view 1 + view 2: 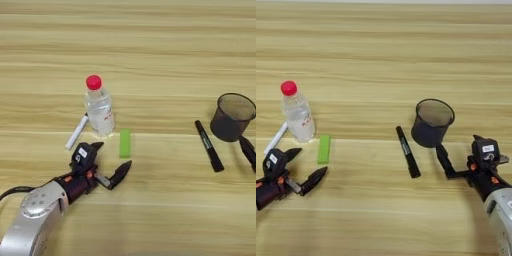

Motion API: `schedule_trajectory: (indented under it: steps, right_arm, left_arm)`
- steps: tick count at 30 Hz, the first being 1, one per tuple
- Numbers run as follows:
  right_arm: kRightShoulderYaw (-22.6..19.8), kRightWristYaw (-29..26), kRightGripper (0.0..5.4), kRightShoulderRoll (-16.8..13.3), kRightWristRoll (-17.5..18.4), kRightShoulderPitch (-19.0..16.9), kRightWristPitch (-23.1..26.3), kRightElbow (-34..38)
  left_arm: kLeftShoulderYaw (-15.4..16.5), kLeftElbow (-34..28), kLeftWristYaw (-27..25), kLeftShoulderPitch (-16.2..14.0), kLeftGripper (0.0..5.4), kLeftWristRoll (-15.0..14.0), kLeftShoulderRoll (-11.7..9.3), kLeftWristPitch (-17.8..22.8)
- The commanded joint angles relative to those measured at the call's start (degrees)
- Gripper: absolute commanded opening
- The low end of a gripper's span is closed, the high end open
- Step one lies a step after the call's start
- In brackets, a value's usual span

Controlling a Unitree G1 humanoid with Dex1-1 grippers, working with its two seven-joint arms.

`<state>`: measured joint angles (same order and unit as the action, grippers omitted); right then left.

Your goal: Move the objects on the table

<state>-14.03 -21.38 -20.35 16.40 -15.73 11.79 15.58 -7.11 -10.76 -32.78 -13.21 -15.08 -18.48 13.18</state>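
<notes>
1. Left gripper (111,162) low over the table (150,50), fingers spread wide, nothing between them. One finger tip points toward the bottle, the other lies off to the right.
2. Green block (124,143) lies flat just ahead of the spread fingers, between their tips, not touched.
3. Clear bottle (99,106) with red cap stands upright just beyond the left gripper, close beside the block. Contents cannot be made out.
4. White marker (76,132) lies slanted beside the bottle's base, to the left of the inner finger.
5. Right gripper (463,150) fingers spread apart; one long finger reaches up to the base of the black mesh cup (431,122), appearing to touch it.
6. Cup stands upright, open mouth up; nothing seen inside.
7. Black marker (407,151) lies on the table just left of the cup, well clear of the right gripper.
</notes>
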Motion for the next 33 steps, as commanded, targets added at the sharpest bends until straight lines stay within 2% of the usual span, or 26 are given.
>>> schedule_trajectory:
  steps: [1, 10, 33]
  right_arm:
    - [-0.3, 0.8, 5.38, 0.5, 0.0, 0.4, -0.2, 0.9]
    - [-0.1, 1.6, 5.38, 1.0, 0.0, 0.0, 0.2, 2.2]
    - [0.0, 2.2, 5.38, 1.4, 0.0, -0.3, 0.2, 2.6]
  left_arm:
    - [0.0, 2.6, -0.1, 2.3, 5.4, 0.4, 0.0, 0.8]
    - [-1.7, 10.8, -1.6, 7.2, 5.4, 1.4, 1.4, -0.7]
    - [-5.5, 16.0, -3.0, 10.5, 5.4, 4.3, 2.8, -4.8]
